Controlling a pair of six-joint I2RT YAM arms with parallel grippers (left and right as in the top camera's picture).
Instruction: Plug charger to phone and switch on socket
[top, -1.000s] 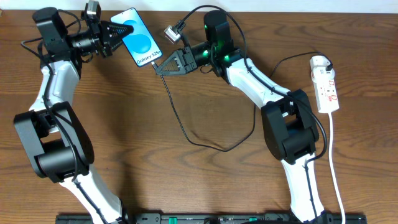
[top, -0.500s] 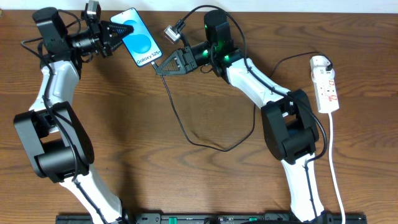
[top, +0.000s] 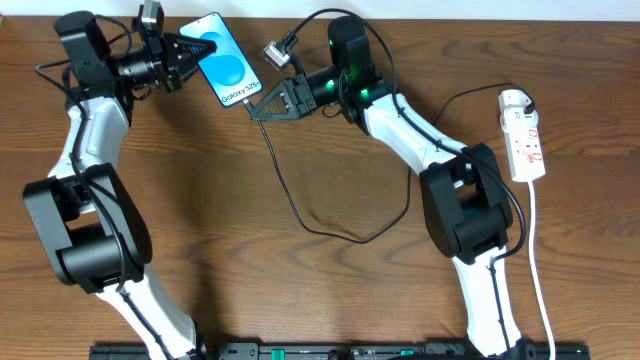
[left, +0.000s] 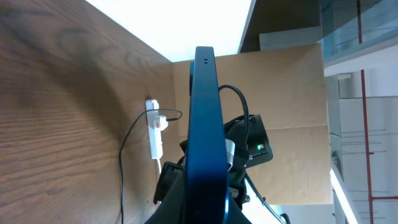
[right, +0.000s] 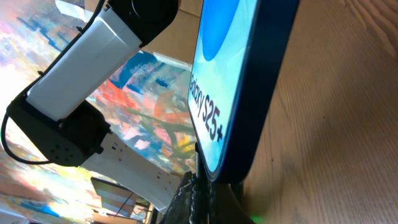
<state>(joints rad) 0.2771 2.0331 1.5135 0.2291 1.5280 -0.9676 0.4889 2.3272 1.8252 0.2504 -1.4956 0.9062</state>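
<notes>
The phone (top: 226, 66), blue screen up, is held off the table at the back left by my left gripper (top: 190, 50), which is shut on its top end. My right gripper (top: 258, 107) is shut on the plug tip of the black charger cable (top: 291, 201), right at the phone's bottom edge. In the right wrist view the phone (right: 231, 81) stands above the plug (right: 202, 186); I cannot tell whether the plug is seated. The cable loops over the table to the white adapter (top: 513, 100) on the socket (top: 527, 148) at the far right. In the left wrist view the phone (left: 205, 118) is edge-on.
The socket's white cord (top: 540, 270) runs down the right side to the front edge. The socket also shows far off in the left wrist view (left: 153, 134). A grey camera is mounted on the right gripper. The table is brown wood (top: 250, 260).
</notes>
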